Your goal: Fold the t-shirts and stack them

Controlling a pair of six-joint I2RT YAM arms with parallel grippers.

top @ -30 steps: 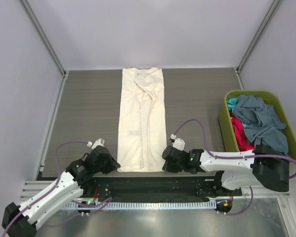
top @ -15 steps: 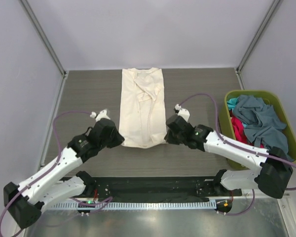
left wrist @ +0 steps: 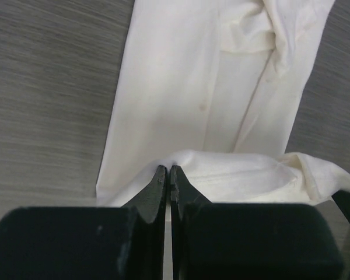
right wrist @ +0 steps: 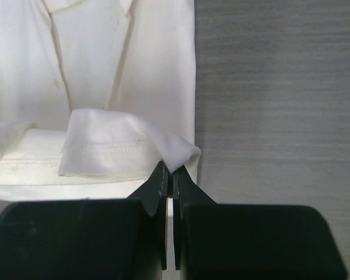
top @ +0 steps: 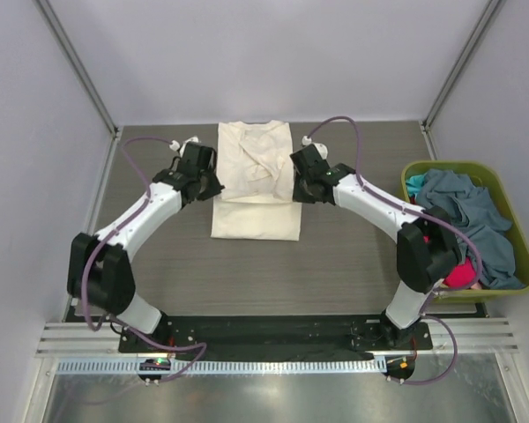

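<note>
The cream t-shirt [top: 256, 189] lies folded into a long strip at the back middle of the table, its bottom hem doubled up over the middle. My left gripper [top: 208, 187] is shut on the hem's left corner; in the left wrist view [left wrist: 168, 170] the cloth [left wrist: 233, 175] bunches at the tips. My right gripper [top: 300, 189] is shut on the hem's right corner, seen in the right wrist view [right wrist: 170, 169] pinching a fold of the cream t-shirt [right wrist: 122, 149]. Slate grey-blue [top: 463, 216], teal [top: 414, 183] and red-pink [top: 434, 240] t-shirts lie in the basket.
The olive-green basket [top: 404, 220] stands at the right edge of the dark wood-grain table [top: 353, 264]. Grey walls close in the back and both sides. A metal rail runs along the near edge [top: 264, 363].
Both grippers have carried the cream shirt's bottom hem from the near edge up toward the collar, doubling the strip over itself. The arms have stretched far out over the table.
</note>
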